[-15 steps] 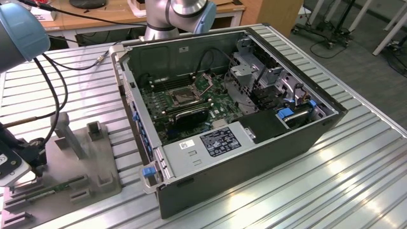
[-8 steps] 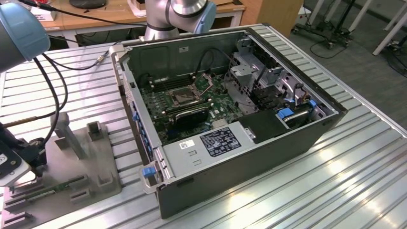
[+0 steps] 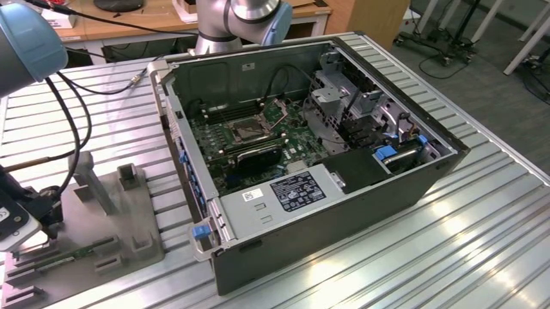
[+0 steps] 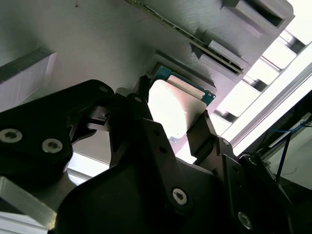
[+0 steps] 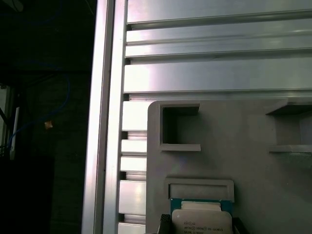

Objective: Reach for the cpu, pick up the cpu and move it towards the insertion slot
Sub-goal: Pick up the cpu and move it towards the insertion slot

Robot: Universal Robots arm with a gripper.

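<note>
slotted aluminium worktop carries an open pc case, its insertion slot well apart from the jaws. grey fixture sits under the jaws, cpu in its pocket right between them, can't tell if they're pinching it.

Half covered, half cropped
Hides much of the cpu, near the edge of the fixture, behind the gripper in the second wrist view; crops it in the first wrist view.
</note>
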